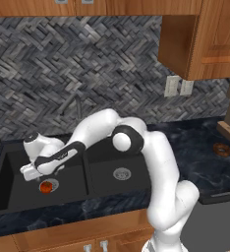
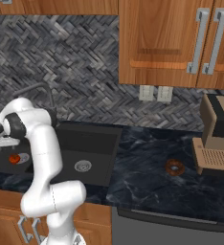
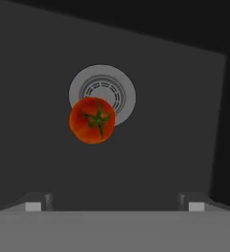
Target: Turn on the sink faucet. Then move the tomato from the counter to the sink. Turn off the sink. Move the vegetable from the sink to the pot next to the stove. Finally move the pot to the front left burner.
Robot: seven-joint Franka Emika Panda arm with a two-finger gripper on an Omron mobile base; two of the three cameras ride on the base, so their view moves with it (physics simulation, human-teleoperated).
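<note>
You'll find the tomato (image 3: 92, 120) round, with no long axis, its green stem facing up at the camera, lying on the drain (image 3: 102, 93) in the left basin of the dark sink (image 1: 18, 189). Your gripper (image 3: 114, 203) hangs above, jaws spread, empty. Black marble counter (image 2: 152, 182), herringbone backsplash (image 1: 63, 69).

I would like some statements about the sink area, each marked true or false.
1. The tomato lies in the sink's left basin. True.
2. The tomato covers the whole drain. False: it overlaps only one edge.
3. The gripper is closed on the tomato. False: its jaws are open and above it.
4. A doughnut lies on the counter. True.
5. The right basin holds a pot. False: there is just its drain.
</note>
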